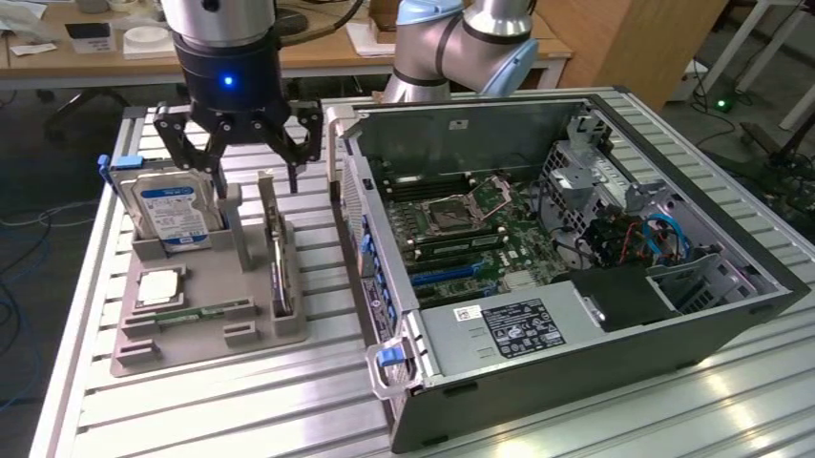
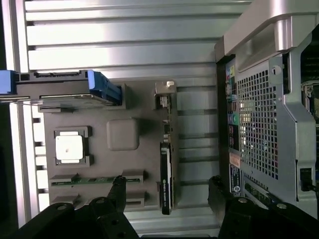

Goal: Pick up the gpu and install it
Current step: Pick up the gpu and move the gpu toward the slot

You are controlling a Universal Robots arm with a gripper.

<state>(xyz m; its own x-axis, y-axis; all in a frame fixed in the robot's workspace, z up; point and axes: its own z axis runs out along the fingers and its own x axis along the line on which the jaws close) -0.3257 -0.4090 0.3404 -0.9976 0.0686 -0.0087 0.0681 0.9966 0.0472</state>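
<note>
End effector spread wide, above upright gpu

My gripper is black throughout: a round, drum-shaped body with one small blue light glowing on its front, and under it two fingers built of jointed black links, open frames rather than solid bars. Above the body sits a smooth, polished silver wrist cylinder. My arm behind is silver-grey tubing with fat rounded joints, and one joint cap is pale blue. Seen close from the wrist, the finger links are matt black with small round grey heads at the pivots, screws or pins, I can't quite tell which.
</note>
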